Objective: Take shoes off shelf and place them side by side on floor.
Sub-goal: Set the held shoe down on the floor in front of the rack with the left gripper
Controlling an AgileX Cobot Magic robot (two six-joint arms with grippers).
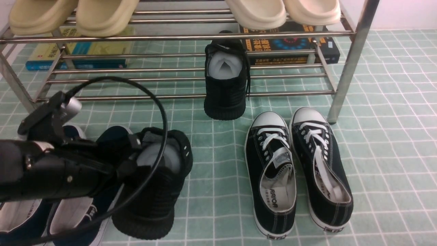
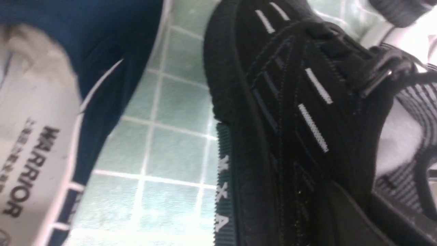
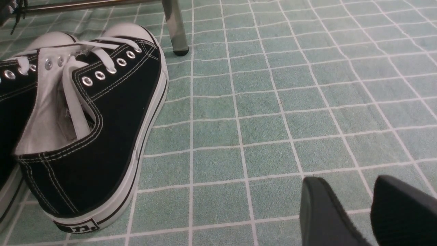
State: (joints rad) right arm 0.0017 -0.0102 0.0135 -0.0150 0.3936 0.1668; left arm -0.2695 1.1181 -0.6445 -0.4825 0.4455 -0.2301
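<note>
One all-black knit shoe (image 1: 153, 191) is down at the floor (image 1: 375, 136) at front left, with white paper stuffing in its mouth. My left gripper (image 1: 135, 153) is shut on its collar, one finger (image 2: 341, 215) pressed on the side with the white dashes (image 2: 312, 126). I cannot tell whether its sole touches the tiles. The other black knit shoe (image 1: 225, 85) rests on the shelf (image 1: 205, 96), on the lower tier, heel hanging over the front rail. My right gripper (image 3: 348, 181) hovers open over bare tiles and holds nothing; the front view does not show it.
Black canvas sneakers with white toe caps (image 1: 297, 171) (image 3: 85, 136) stand side by side at right, near a shelf leg (image 1: 344, 75). Navy slip-ons (image 1: 68, 215) lie just left of the held shoe. Cream slippers (image 1: 102, 15) are on the top tier, books (image 1: 290, 44) behind.
</note>
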